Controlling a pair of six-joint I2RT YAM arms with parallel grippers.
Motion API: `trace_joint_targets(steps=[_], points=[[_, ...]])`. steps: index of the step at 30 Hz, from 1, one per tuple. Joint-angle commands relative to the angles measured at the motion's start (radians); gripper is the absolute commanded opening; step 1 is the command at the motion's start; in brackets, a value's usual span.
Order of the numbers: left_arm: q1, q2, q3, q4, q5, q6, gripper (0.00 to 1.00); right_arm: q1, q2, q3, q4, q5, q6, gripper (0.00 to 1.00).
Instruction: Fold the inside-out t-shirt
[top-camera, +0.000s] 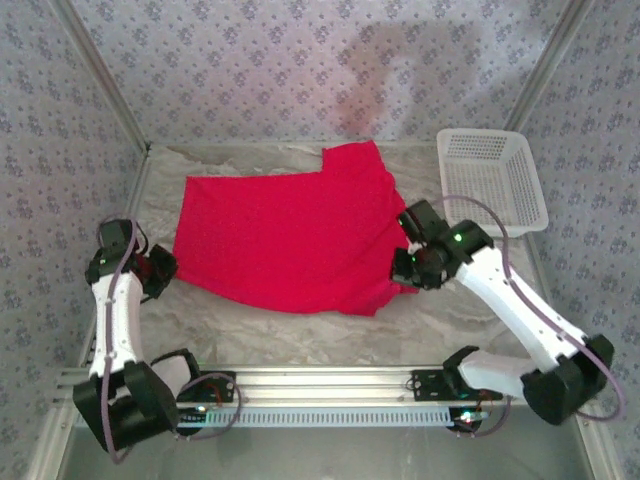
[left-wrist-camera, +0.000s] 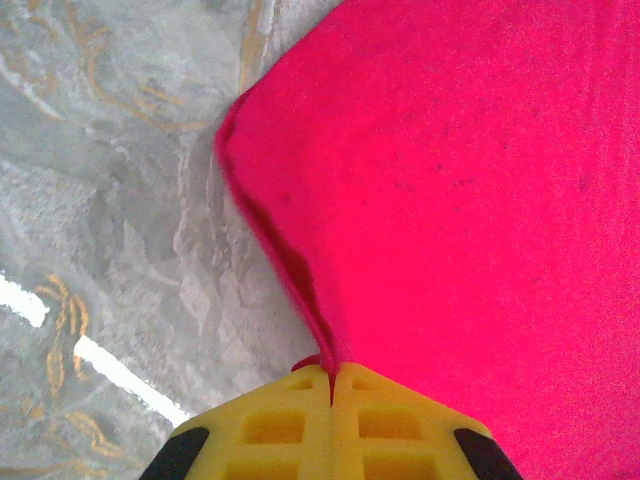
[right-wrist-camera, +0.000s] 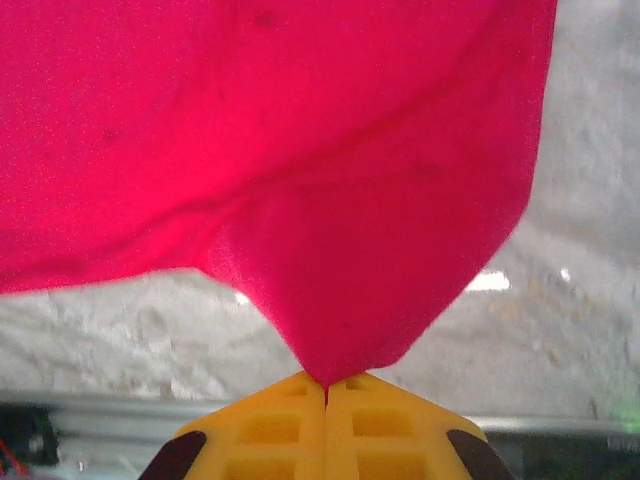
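pinching red cloth, the left gripper (left-wrist-camera: 332, 372) has its yellow jaws pressed together on a raised edge fold of the inside-out t-shirt (left-wrist-camera: 470, 190). the right gripper (right-wrist-camera: 326, 385) is likewise clamped on a corner of the cloth that is lifted off the surface. seen from above, the left arm (top-camera: 115, 310) stands upright, wrist bent toward the shirt's near left edge. the right arm (top-camera: 510, 290) slants in to its near right corner. the shirt lies spread on the table (top-camera: 300, 335), near the white basket (top-camera: 520, 190).
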Motion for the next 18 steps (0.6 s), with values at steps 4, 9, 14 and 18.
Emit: trace_joint_targets(steps=[4,9,14,18], points=[[-0.016,0.172,0.106,0.136,-0.015,-0.018,0.0,-0.086,0.197,0.186,0.129,0.054,-0.145,0.0],[-0.03,0.339,0.209,0.162,-0.03,0.002,0.0,-0.151,0.336,0.316,0.168,0.051,-0.168,0.0],[-0.049,0.47,0.306,0.162,-0.053,0.016,0.0,-0.186,0.483,0.466,0.16,0.038,-0.192,0.0],[-0.06,0.583,0.401,0.147,-0.064,0.035,0.0,-0.203,0.601,0.59,0.124,0.046,-0.205,0.0]])
